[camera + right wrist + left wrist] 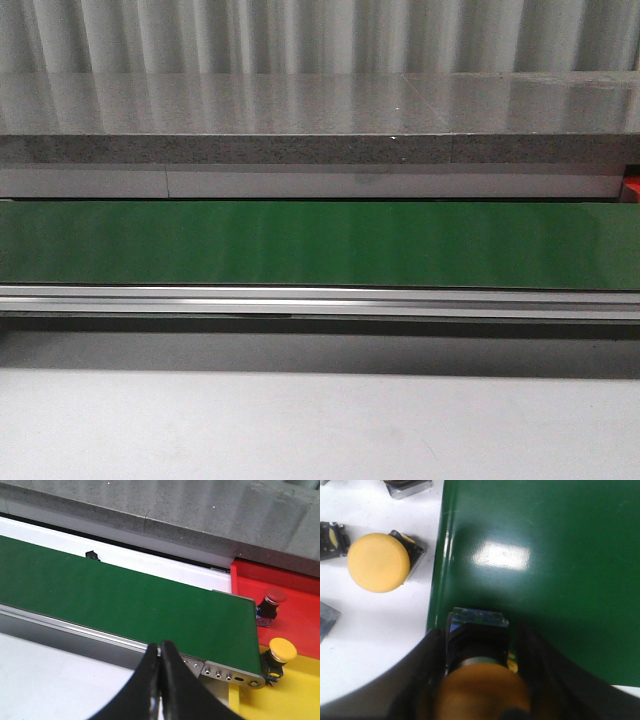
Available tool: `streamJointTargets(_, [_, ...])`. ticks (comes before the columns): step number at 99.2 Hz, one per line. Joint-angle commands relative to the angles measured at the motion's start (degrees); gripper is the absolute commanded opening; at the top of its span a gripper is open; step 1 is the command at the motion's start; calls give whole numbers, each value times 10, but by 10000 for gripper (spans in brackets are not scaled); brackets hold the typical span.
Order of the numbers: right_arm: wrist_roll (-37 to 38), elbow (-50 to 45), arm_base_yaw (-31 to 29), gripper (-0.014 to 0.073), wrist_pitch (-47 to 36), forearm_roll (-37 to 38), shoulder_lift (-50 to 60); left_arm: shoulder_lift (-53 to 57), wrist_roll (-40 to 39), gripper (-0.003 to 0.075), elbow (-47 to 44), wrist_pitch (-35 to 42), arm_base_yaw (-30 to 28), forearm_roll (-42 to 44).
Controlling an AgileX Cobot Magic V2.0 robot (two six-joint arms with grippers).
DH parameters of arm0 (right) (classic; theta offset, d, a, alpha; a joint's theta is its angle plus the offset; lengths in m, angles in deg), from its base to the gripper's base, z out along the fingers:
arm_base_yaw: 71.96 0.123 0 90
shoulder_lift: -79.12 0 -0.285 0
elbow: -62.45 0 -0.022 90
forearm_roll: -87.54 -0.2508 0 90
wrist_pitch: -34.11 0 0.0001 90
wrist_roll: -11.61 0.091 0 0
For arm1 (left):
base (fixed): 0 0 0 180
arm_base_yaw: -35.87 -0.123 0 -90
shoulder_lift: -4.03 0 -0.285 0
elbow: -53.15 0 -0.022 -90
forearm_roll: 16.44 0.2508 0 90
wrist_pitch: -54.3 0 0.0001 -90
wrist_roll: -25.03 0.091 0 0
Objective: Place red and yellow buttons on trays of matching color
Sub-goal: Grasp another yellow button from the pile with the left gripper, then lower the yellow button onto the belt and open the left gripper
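Observation:
In the left wrist view my left gripper (480, 630) is part open around a yellow button (482, 690). Its black body and blue base point down at the edge of the green belt (545, 580). Another yellow button (378, 562) lies on the white table beside the belt. My right gripper (160, 647) is shut and empty, hanging before the belt's end (125, 600). Past that end a red button (274, 597) stands on the red tray (300, 580), and a yellow button (281, 650) on the yellow tray (300, 695). Neither gripper shows in the front view.
Further button parts (407, 486) (331, 537) lie on the white table near the left gripper. The belt (320, 245) runs across the front view with an aluminium rail (320, 300) before it and a grey stone ledge (320, 120) behind.

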Motion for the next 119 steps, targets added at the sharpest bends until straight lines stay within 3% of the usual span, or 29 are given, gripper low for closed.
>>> streamJointTargets(1, [-1,12,2,-67,-40,-2,-7,21,1,256,19,11,2,-7])
streamJointTargets(9, [-1,12,2,-67,-40,-2,-7,21,1,398,19,13,2,-7])
streamJointTargets(10, [-1,12,2,-67,-40,-2,-7,21,1,424,19,13,2,-7])
streamJointTargets(11, [-1,12,2,-67,-40,-2,-7,21,1,506,19,23,2,-7])
streamJointTargets(17, [-1,12,2,-67,-40,-2,-7,21,1,540,21,32,2,-13])
streamJointTargets(54, [-1,12,2,-67,-40,-2,-7,86,6,540,81,56,-11,-37])
streamJointTargets(97, [-1,12,2,-67,-40,-2,-7,71,0,539,68,-54,-195,-1])
streamJointTargets(119, [-1,12,2,-67,-40,-2,-7,-25,0,539,68,-71,-215,-7])
